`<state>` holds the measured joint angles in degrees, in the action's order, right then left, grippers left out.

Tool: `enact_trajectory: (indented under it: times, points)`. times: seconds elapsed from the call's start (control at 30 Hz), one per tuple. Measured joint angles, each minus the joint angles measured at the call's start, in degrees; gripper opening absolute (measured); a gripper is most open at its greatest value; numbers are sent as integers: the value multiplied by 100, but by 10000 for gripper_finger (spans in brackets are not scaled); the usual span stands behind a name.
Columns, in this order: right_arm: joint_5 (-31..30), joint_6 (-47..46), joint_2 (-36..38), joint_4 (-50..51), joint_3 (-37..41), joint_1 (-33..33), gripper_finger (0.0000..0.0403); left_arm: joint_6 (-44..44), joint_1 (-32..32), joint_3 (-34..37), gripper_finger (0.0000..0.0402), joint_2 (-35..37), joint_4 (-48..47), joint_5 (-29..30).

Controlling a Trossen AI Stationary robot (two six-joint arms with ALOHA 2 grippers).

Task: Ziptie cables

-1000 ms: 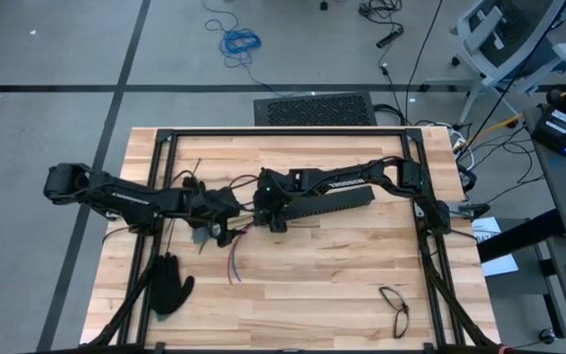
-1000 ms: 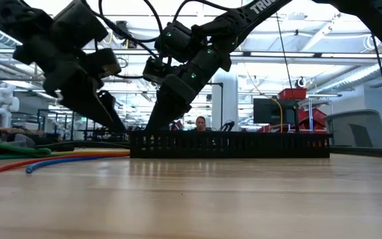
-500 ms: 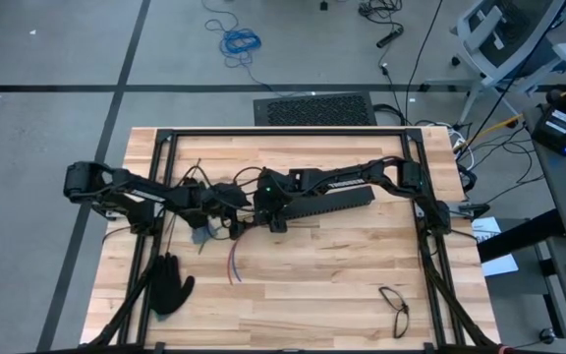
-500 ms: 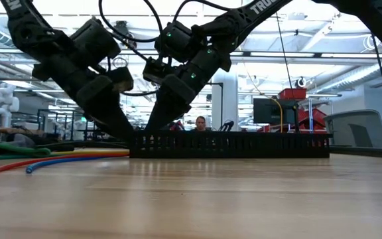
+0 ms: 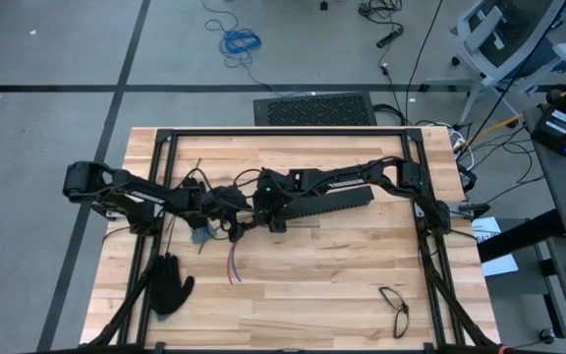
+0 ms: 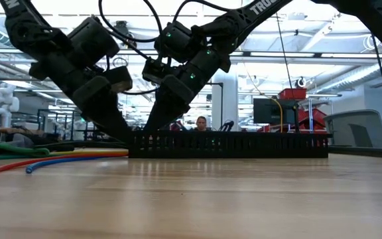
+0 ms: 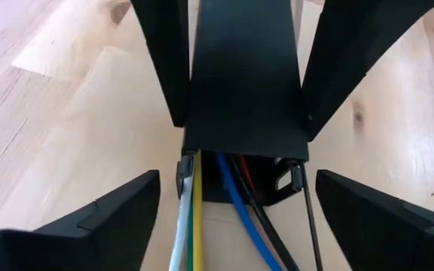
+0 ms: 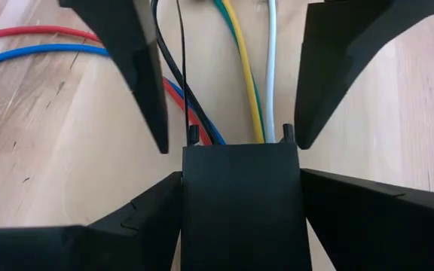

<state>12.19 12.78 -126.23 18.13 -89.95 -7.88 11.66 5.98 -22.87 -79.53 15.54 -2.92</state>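
My left tool (image 5: 226,218) and right tool (image 5: 268,214) face each other across the end of the black slotted bar (image 5: 334,206). The cables (image 7: 194,218) run out of that bar's end straight toward my left tool and lengthwise between its spread fingers. My right tool is spread astride the bar. A thin ziptie (image 8: 182,68) lies alongside the wires.
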Motion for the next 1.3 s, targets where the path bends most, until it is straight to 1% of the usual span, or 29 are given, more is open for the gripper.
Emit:
enact_trajectory:
  times: [0.17, 0.3, 0.43, 0.7, 0.87, 1.03, 1.3]
  points:
    - [0, -2, 0, 0, -2, 0, 242, -11, -2, 13, 315, 0, -123, 13]
    - [0, -2, 0, 0, -2, 0, 242, -5, -2, 148, 299, 0, -71, 43]
    - [0, -2, 0, 0, -2, 0, 242, 2, -2, 284, 288, 0, 196, 166]
    - [-1, 0, 0, -7, -2, 0, 242, 160, -13, 295, 285, 0, 346, 96]
    - [-2, 8, 0, -12, -2, 0, 242, 453, -10, 289, 285, 4, 441, -172]
    - [0, 13, 0, -22, -2, 0, 242, 457, -7, 289, 285, 4, 425, -314]
    - [0, 11, 0, -24, -2, 0, 242, 310, -13, 289, 285, 4, 497, -94]
